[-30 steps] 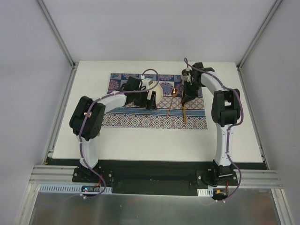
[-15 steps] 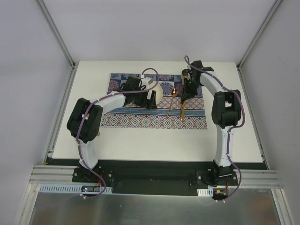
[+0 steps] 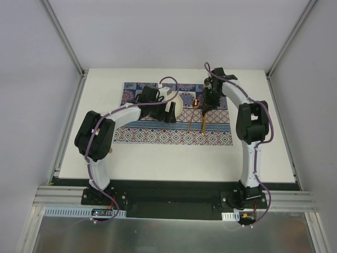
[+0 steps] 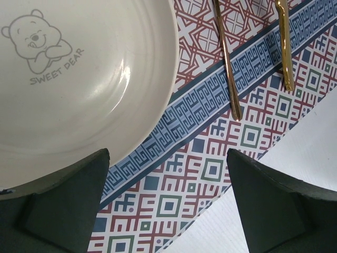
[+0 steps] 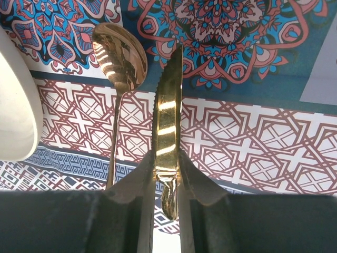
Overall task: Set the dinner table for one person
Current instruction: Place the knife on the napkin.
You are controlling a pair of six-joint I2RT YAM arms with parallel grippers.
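Observation:
On the white dinner table (image 3: 158, 158) lies a blue-and-red patterned placemat (image 3: 158, 134). A cream plate (image 4: 79, 79) printed with a bear rests on it, mostly hidden under my left arm in the top view. To the plate's right lies a gold spoon (image 5: 118, 52), bowl toward the far side. My right gripper (image 5: 167, 158) is shut on a gold knife (image 5: 168, 116), holding it just right of the spoon and parallel to it; its handle (image 3: 202, 126) points to the near edge. My left gripper (image 4: 167, 158) hangs open over the placemat at the plate's near rim, holding nothing.
Aluminium frame rails (image 3: 71, 121) edge the table on the left, right and near sides. White walls close in the back and both sides. Bare tabletop (image 4: 300, 174) runs beyond the placemat's near edge.
My right gripper has turned the knife a little, its handle end now closer to the spoon. The left gripper stays over the plate's rim; its elbow has shifted slightly.

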